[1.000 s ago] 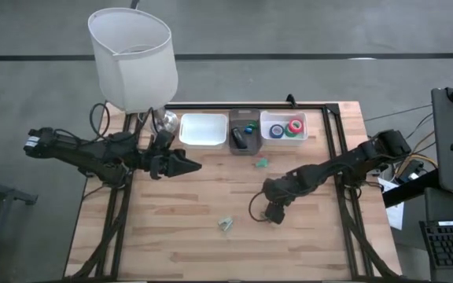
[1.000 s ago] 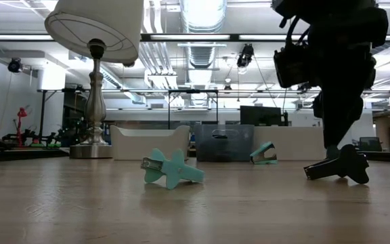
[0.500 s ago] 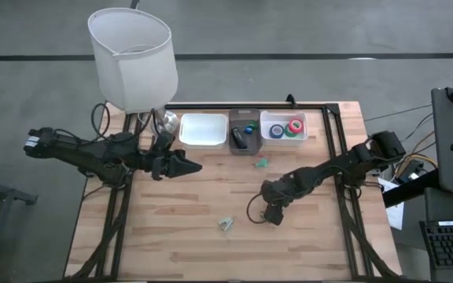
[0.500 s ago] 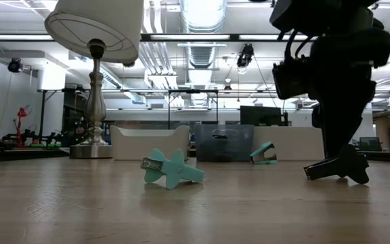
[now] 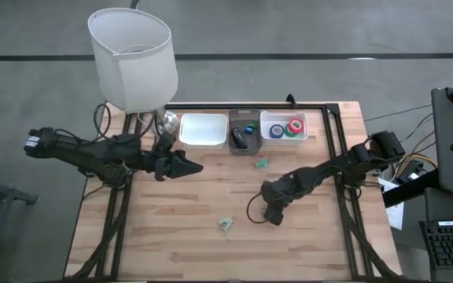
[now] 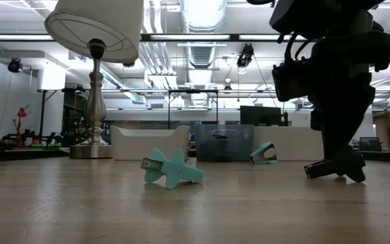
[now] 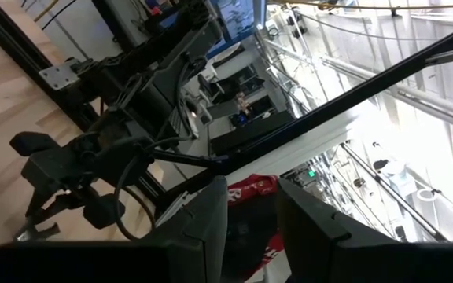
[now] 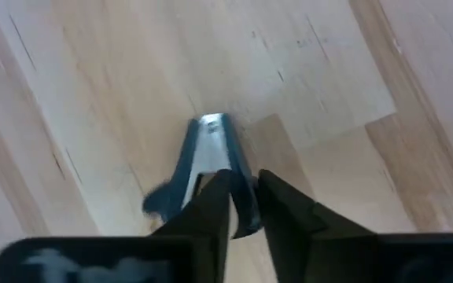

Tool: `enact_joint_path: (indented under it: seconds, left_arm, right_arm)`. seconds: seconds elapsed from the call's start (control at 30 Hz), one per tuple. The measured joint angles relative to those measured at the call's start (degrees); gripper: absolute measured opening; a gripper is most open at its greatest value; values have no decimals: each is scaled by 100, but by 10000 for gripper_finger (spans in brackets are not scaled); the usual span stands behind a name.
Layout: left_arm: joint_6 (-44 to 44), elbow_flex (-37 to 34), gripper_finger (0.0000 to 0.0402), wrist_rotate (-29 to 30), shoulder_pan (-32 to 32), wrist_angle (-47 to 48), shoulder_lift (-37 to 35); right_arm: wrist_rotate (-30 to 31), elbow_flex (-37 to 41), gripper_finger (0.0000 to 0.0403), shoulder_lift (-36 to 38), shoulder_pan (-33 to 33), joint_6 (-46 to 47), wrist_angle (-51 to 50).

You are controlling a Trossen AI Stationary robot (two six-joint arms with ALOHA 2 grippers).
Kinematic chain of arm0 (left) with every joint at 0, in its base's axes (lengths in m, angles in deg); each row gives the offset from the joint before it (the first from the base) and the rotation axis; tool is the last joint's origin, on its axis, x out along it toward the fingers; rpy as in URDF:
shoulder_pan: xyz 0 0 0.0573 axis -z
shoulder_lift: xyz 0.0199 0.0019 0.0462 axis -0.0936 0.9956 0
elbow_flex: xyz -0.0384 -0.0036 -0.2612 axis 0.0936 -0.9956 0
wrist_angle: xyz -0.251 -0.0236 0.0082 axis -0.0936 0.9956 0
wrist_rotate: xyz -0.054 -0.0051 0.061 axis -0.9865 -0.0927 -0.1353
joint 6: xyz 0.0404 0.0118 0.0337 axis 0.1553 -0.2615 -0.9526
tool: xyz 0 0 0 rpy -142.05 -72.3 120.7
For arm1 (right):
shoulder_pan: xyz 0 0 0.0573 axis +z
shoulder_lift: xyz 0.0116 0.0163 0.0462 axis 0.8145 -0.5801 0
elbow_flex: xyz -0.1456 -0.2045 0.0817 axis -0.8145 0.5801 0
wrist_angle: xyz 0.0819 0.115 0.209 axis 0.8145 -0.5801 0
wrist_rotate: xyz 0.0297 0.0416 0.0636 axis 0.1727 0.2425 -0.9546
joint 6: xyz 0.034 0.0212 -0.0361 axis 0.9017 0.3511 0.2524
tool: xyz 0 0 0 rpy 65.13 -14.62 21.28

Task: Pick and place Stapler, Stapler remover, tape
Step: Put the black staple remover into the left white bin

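A small black staple remover with silver metal jaws lies on the wood table right of centre [image 5: 274, 220]. It also shows in the low view [image 6: 320, 169]. My right gripper [image 8: 244, 196] stands over it, pointing down, shut on it [image 5: 273, 213]. My left gripper [image 5: 195, 165] hangs in the air at the table's left, narrowly open and empty [image 7: 252, 212]. Blue, green and red tape rolls [image 5: 287, 127] sit in the far right tray. Two teal staple removers lie on the table, one near the trays [image 5: 261, 163] and one toward the near edge [image 5: 226, 225]. My right gripper has the black staple remover's two long sides [image 8: 238, 185] between its two fingers, at the end nearer the wrist. The fingers come from above, pointing down, and lie along the staple remover's sides. The staple remover's silver-tipped end [image 8: 211, 124] sticks out past them. In the low view its underside rests on the table [image 6: 313, 173].
Three trays stand in a row at the far edge: a white one [image 5: 203, 130], a dark one [image 5: 246, 143] with small items, and the tape tray [image 5: 266, 134]. A lamp with a white shade [image 5: 132, 55] stands at the far left. Bare wood lies in the near half.
My right gripper has come down a little over the black staple remover and shifted slightly toward the table's left. The staple remover stays on the table.
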Motion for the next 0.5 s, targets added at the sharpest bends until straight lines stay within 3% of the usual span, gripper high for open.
enact_joint_path:
  seconds: [0.13,0.3,0.5]
  left_arm:
    - [-63,0,110,-2,0,1,27]
    - [-659,0,110,-7,-2,113,28]
    - [-1824,0,110,-413,-1,238,29]
  right_arm:
    - [-119,0,19,12,-9,96,-2]
    - [-102,-104,12,138,-35,353,-27]
    - [-3,-859,8,234,-280,25,-68]
